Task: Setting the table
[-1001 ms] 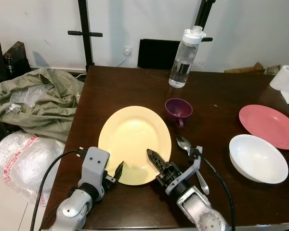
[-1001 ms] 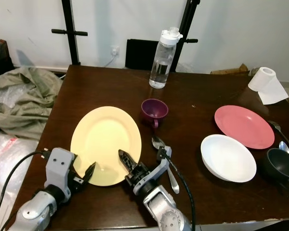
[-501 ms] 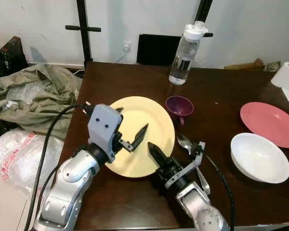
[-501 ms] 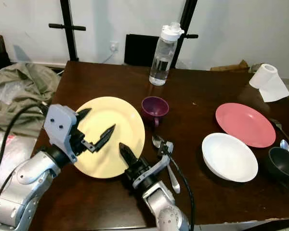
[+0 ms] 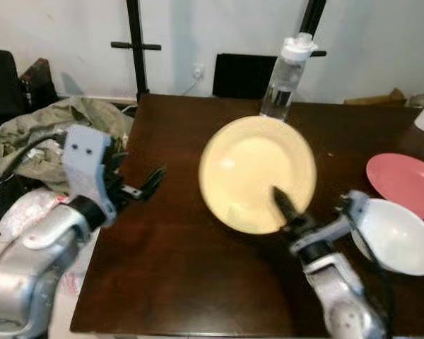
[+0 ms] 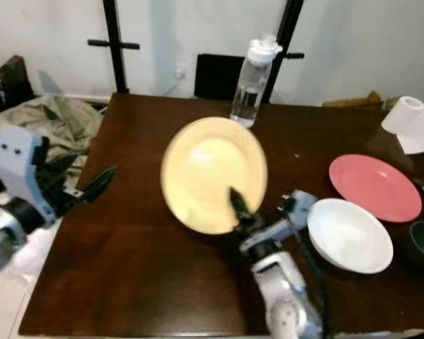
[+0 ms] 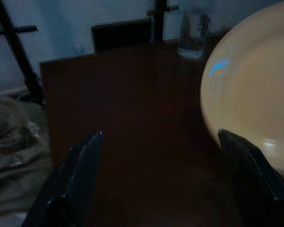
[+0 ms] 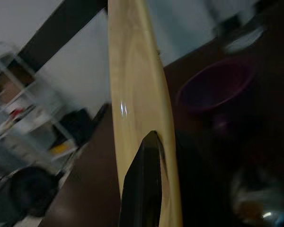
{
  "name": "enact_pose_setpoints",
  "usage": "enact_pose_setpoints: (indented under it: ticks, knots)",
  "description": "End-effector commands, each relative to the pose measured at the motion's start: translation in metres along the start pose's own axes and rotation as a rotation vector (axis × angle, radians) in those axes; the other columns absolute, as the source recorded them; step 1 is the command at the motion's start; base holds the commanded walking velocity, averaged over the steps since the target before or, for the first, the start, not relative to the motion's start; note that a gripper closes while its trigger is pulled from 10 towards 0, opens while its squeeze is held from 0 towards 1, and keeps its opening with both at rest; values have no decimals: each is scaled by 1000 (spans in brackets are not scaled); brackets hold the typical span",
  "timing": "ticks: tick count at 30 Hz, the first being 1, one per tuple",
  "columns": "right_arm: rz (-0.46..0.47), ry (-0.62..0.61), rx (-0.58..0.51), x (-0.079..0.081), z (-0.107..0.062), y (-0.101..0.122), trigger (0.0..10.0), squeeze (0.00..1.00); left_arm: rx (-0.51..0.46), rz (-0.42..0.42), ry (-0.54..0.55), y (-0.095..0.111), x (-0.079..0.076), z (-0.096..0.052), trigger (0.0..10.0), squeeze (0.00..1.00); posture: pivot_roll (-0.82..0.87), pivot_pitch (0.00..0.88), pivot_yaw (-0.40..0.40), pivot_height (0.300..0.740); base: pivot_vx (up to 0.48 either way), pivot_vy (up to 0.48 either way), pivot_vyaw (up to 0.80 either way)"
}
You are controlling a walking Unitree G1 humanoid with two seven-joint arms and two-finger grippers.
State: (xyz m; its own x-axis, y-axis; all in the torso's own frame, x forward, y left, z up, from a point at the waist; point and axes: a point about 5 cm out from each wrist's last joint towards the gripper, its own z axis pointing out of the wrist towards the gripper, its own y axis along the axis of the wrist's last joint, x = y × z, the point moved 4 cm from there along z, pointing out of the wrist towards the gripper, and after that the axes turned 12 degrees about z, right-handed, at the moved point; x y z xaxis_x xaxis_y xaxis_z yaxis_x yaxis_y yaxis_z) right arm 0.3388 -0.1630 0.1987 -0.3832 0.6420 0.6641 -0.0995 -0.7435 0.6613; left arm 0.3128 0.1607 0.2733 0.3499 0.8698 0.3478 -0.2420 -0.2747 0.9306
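The yellow plate [image 5: 258, 173] has come up off the dark surface [image 5: 177, 261] since the earlier frames, where it lay flat near the front edge with both grippers at its rim. It now stands tilted up on edge in the air, its hollow face toward the camera, in front of the water bottle [image 5: 285, 76]. The right gripper [image 5: 291, 215] carries it: one black finger lies across the plate's lower face in the head views, and the right wrist view shows the plate's rim [image 8: 132, 104] edge-on with a finger against it, so the jaws are clamped on the rim. The left gripper [image 5: 140, 187] has let go and swung away to the left of the plate, over the surface's left edge; its jaws stand wide apart and hold nothing, as the left wrist view confirms.

The purple cup [image 8: 213, 87] sits on the surface behind the plate. The white bowl [image 5: 399, 236] and the red plate [image 5: 403, 185] lie to the right of the yellow plate.

This looks like the carrying step: the plate is picked up single-handed and not yet set at its place.
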Motion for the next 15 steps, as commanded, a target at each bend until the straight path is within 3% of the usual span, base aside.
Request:
enact_pose_setpoints:
  ticks: [1, 3, 6, 7, 9, 10, 11, 12, 13, 14, 15]
  knots:
    - [-52, -24, -53, 1, -3, 15, 10000, 0, 73, 19, 5, -17, -1, -2, 10000, 0, 121, 74, 57, 740, 0, 0, 0]
    - [-160, -65, -111, 4, -4, 34, 10000, 0, 148, 60, 138, -38, 15, -5, 10000, 0, 114, 53, 61, 740, 0, 0, 0]
    - [-181, -78, -145, 7, -5, 44, 10000, 0, 177, 54, 190, -48, 19, -7, 10000, 0, 105, 44, 62, 740, 0, 0, 0]
    - [-215, -95, -167, 10, -7, 51, 10000, 0, 199, 51, 187, -58, 14, -10, 10000, 0, 103, 42, 61, 740, 0, 0, 0]
    - [-274, -131, -173, 11, -12, 52, 10000, 0, 239, 70, 130, -78, -8, -15, 10000, 0, 90, 29, 56, 740, 0, 0, 0]
    - [-282, -142, -158, 10, -14, 46, 10000, 0, 244, 40, 80, -86, -23, -16, 10000, 0, 90, 29, 56, 740, 0, 0, 0]
    - [-282, -142, -158, 10, -14, 46, 10000, 0, 244, 40, 80, -86, -23, -16, 10000, 0, 90, 29, 56, 740, 0, 0, 0]
    - [-285, -151, -144, 10, -16, 41, 10000, 0, 256, 4, 43, -91, -34, -17, 10000, 184, 72, 20, 55, 740, 0, 0, 0]
    - [-279, -157, -130, 9, -18, 36, 10000, 0, 252, -56, 27, -92, -44, -15, 10000, 247, 67, 18, 55, 740, 0, 0, 0]
    - [-279, -157, -130, 9, -18, 36, 10000, 0, 252, -56, 27, -92, -44, -15, 10000, 247, 67, 18, 55, 740, 0, 0, 0]
    - [-274, -164, -118, 8, -19, 31, 10000, 0, 252, -106, 20, -94, -51, -12, 10000, 161, 67, 18, 55, 740, 0, 0, 0]
